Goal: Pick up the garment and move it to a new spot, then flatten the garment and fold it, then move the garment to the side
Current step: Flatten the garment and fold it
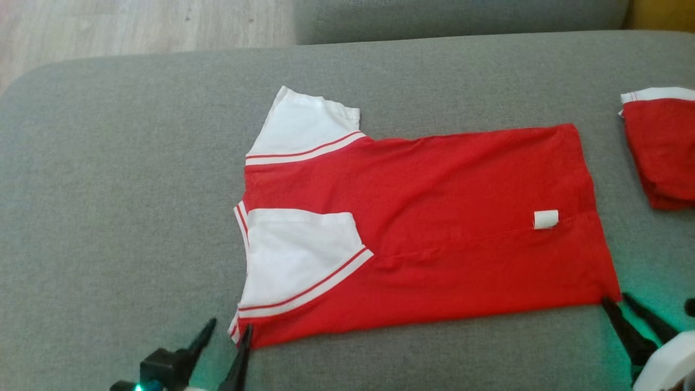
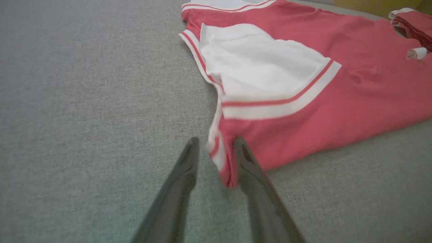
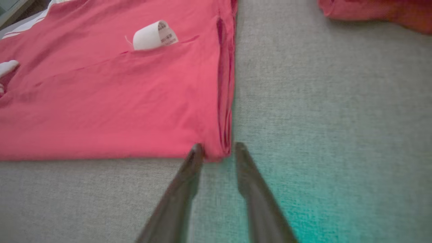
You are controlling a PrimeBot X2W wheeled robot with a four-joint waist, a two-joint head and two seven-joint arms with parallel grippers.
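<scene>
The garment (image 1: 434,228) is a red shirt with white sleeves, lying flat and folded lengthwise on a grey cushion (image 1: 108,190). A white label (image 1: 545,219) curls up near its hem. My left gripper (image 1: 228,326) stands open at the shirt's near left corner. In the left wrist view the striped edge of the garment (image 2: 303,128) lies loose between the spread fingers of the left gripper (image 2: 216,140). My right gripper (image 1: 616,298) is open at the near right hem corner. The right wrist view shows the corner of the garment (image 3: 118,101) just at the tips of the right gripper (image 3: 219,145).
A second red and white garment (image 1: 662,152) lies folded at the cushion's right edge, seen also in the right wrist view (image 3: 378,11). A grey back cushion (image 1: 461,16) runs along the far side. Wooden floor (image 1: 108,27) shows at the top left.
</scene>
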